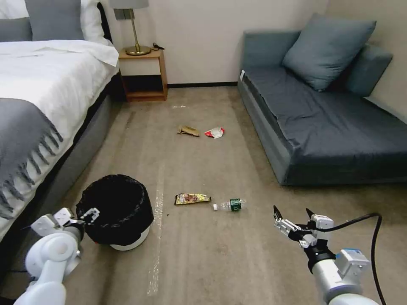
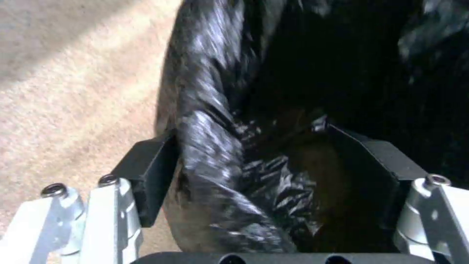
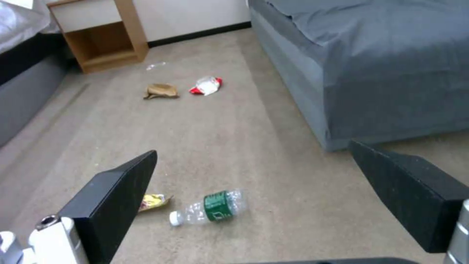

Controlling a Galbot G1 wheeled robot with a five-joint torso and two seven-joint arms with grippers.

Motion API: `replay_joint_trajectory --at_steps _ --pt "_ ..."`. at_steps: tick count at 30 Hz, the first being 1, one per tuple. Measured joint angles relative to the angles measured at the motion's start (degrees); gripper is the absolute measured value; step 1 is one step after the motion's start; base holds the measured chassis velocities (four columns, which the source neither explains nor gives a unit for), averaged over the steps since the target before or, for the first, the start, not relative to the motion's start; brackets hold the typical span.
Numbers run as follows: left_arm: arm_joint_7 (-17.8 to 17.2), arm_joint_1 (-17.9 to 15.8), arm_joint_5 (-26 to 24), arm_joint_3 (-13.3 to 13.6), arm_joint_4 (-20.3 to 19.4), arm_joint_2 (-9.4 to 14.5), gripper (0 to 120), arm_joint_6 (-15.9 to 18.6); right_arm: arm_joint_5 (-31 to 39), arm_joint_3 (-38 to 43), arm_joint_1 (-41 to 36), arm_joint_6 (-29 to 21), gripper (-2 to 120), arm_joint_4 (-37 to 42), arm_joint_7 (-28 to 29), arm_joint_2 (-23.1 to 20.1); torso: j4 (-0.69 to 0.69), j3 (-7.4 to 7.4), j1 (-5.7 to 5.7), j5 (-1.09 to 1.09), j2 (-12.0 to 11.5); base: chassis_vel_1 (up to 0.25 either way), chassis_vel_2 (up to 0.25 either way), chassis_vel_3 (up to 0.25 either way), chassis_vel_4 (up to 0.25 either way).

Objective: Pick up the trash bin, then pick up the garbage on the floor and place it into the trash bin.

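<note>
**Robot arm reaches the bin, litter lies on the carpet**

The trash bin (image 1: 115, 209) stands on the carpet (image 1: 199, 254) right next to the bed (image 1: 38, 106). It has a black bag in it and a white rim at the bottom. The left gripper (image 1: 89, 215) is at the bin's edge. In the left wrist view its two black fingers (image 2: 146, 176) sit one on each side of the crinkly bag edge (image 2: 210, 154), one outside and one inside. They are apart, and I cannot tell if they are squeezing the bag.

The right gripper (image 1: 292, 216) hangs high over the carpet, near the sofa (image 1: 322, 123). Its fingers (image 3: 112, 198) are spread wide with nothing between them.

Four bits of garbage lie on the floor. A yellow-brown snack wrapper (image 1: 191, 198) lies just beside a clear bottle with a green label (image 1: 229, 205), between the bin and the right gripper. Farther off, toward the wooden nightstand (image 1: 143, 74), a tan paper wad (image 1: 188, 131) lies near a red-and-white wrapper (image 1: 215, 132).
</note>
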Motion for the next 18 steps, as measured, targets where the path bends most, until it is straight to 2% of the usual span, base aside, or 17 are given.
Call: replay_joint_trajectory --at_steps 3,5,7,9,13,15,17,18 --pt "-0.2 -0.7 0.9 0.8 0.9 -0.2 75 0.5 0.1 0.3 -0.1 0.0 100 0.0 0.0 -0.2 0.00 0.00 0.00 -0.01 0.0 0.000 0.000 0.000 0.000" --pt "-2.2 -1.8 1.1 1.1 2.1 -0.6 73 1.4 0.3 0.7 -0.2 0.0 100 0.1 0.0 -0.3 0.00 0.00 0.00 0.01 0.0 0.000 0.000 0.000 0.000" --pt "-2.6 -1.9 1.2 1.1 2.4 -0.7 73 1.5 0.3 0.7 -0.3 0.0 100 0.2 0.0 -0.3 0.00 0.00 0.00 0.00 0.0 0.000 0.000 0.000 0.000" --pt "-3.6 -2.5 1.2 1.1 3.6 -0.8 73 1.5 0.3 0.7 -0.3 0.0 100 0.2 0.1 -0.2 0.01 -0.02 0.00 0.10 0.0 0.000 0.000 0.000 0.000" --pt "-3.6 -2.6 1.3 1.1 4.7 -0.8 72 1.3 0.1 0.6 -0.3 0.0 100 0.2 0.1 0.1 0.02 -0.03 -0.01 0.15 0.0 0.000 0.000 0.000 0.000" --pt "-2.5 -2.5 1.3 1.0 5.6 -0.7 63 1.1 -0.5 0.2 -0.4 0.0 100 0.2 0.1 0.6 0.03 -0.04 -0.01 0.17 0.0 0.000 0.000 0.000 0.000" --pt "-2.4 -2.5 1.4 1.0 5.7 -0.7 60 1.1 -0.5 0.1 -0.4 0.0 100 0.2 0.2 0.7 0.03 -0.04 -0.01 0.17 0.0 0.000 0.000 0.000 0.000" --pt "-1.6 -2.3 1.4 1.0 5.9 -0.6 52 0.8 -0.9 -0.1 -0.6 0.1 100 0.1 0.2 1.1 0.03 -0.04 -0.01 0.14 0.0 0.000 0.000 0.000 0.000"
